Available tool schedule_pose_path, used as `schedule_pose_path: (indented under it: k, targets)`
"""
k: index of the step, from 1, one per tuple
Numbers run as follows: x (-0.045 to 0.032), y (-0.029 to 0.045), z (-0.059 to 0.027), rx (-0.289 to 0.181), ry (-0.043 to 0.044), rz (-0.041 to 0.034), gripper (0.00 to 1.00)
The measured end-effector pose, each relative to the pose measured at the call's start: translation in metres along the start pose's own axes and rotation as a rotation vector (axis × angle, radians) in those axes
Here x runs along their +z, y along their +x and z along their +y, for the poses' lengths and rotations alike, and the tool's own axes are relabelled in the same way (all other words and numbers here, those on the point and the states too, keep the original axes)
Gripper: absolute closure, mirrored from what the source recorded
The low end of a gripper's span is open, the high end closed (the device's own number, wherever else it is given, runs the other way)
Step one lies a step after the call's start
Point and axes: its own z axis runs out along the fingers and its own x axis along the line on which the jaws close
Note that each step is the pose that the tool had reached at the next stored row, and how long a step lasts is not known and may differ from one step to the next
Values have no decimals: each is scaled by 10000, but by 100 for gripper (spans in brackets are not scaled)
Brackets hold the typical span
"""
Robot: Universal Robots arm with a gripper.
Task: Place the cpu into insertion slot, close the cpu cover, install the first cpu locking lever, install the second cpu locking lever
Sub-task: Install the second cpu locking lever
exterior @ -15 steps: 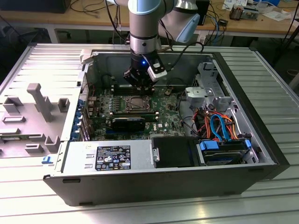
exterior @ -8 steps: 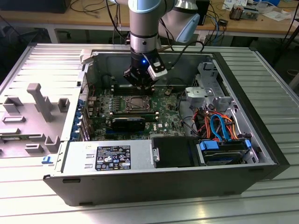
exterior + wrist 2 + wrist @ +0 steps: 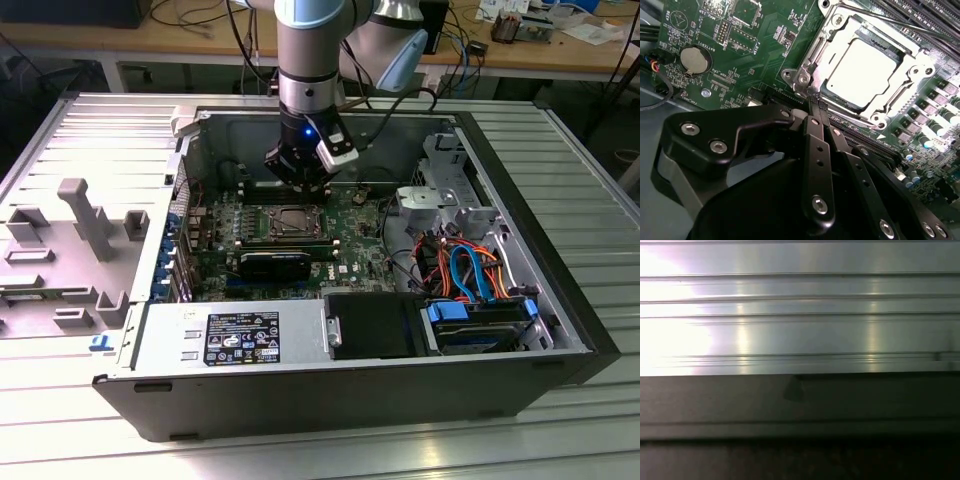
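The cpu (image 3: pixel 862 70) lies flat in the insertion slot (image 3: pixel 801 79), its pale metal top showing through the window of the cpu cover (image 3: pixel 912 56), which is folded down over it. A thin metal lever rod (image 3: pixel 900 22) runs along one side of the socket. My gripper (image 3: pixel 814 101) is shut, its black fingers pressed together with their tips just beside a corner of the socket. In the exterior view the gripper (image 3: pixel 300 180) hangs inside the open computer case, just behind the socket (image 3: pixel 283 222) on the green motherboard (image 3: pixel 355 225).
A silver-grey power supply (image 3: pixel 260 340) and a drive bay with orange and blue cables (image 3: pixel 470 270) fill the case's near side. A round coin battery (image 3: pixel 695 58) sits on the board. Grey fixture blocks (image 3: pixel 85 215) stand at the exterior view's left. The first wrist view faces ribbed aluminium (image 3: pixel 800 315).
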Motion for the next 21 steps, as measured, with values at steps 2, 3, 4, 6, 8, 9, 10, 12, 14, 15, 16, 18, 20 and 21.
schedule_pose_path:
  k: [2, 3, 4, 6, 8, 9, 10, 12, 14, 15, 16, 18, 20, 21]
  targets:
    - [0, 0, -16, 1, 0, 0, 89]
    - [1, 0, -24, 1, 0, 0, 89]
    - [1, 0, -34, 1, 0, -1, 89]
    - [1, -1, -56, 1, -1, -1, 89]
    - [2, -1, -59, 2, -1, -1, 89]
    - [1, -1, -59, 3, 0, -1, 89]
    - [1, -1, -66, 1, 0, 0, 89]
    - [2, -1, -72, 1, 0, -1, 89]
    - [1, -1, -72, 1, 0, 0, 89]
    - [1, -1, -73, 1, 0, 0, 89]
    - [1, -1, -73, 1, 0, 0, 89]
    - [2, -1, -73, 2, 0, -1, 89]
    - [1, -1, -74, 2, 0, 0, 89]
    - [-5, -1, -75, 1, 1, 0, 89]
